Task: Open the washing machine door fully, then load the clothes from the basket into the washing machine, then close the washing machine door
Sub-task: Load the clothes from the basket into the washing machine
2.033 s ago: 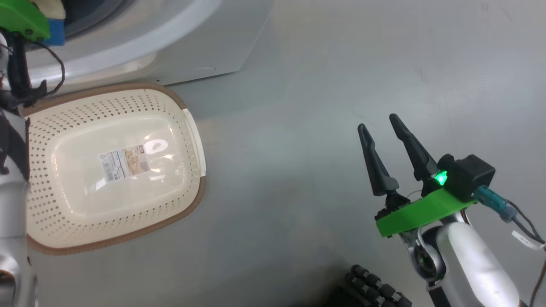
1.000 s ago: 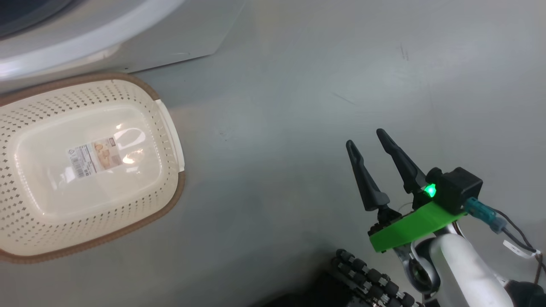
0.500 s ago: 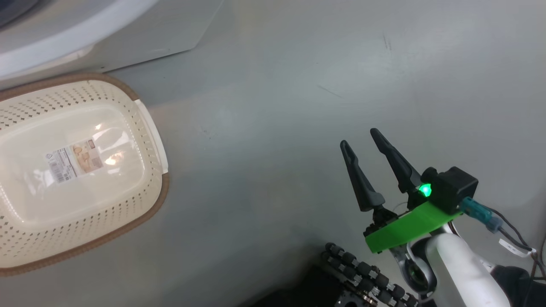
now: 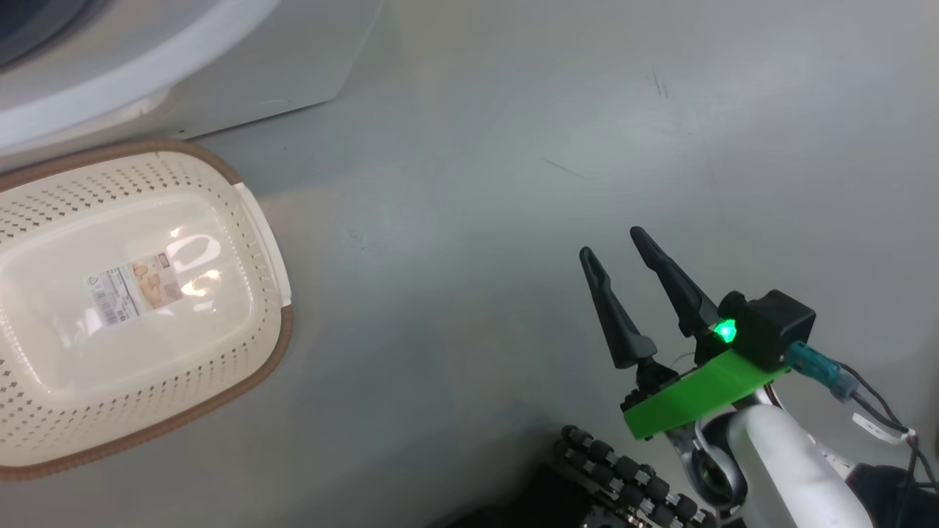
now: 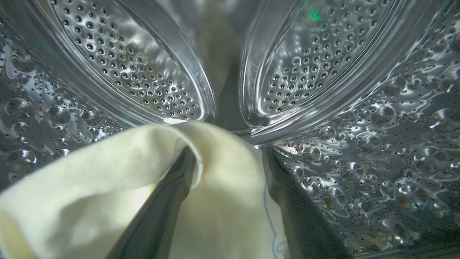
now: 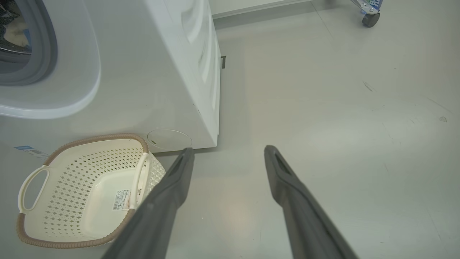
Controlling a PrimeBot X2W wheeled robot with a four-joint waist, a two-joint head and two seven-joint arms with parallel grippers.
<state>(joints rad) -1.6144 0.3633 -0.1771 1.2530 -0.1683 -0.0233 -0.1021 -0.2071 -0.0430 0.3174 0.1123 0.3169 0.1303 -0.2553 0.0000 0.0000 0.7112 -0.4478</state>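
Both jaws: spread wide.
Left gripper point(image 5: 228, 154): in drum point(image 5: 125, 72), cloth point(image 5: 90, 180) draped over one finger point(image 5: 161, 208).
Right gripper point(image 4: 612, 243): above floor point(image 4: 513, 147).
Basket point(image 4: 242, 345): beside washer point(image 6: 143, 72).

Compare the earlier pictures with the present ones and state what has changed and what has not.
The left fingers, earlier carrying cream and blue cloth at the mouth of the washer, now stand spread inside the drum; the cloth is let go, draped over one. The head view swung, not the things. Unchanged: the basket empty, the right fingers open above the floor.
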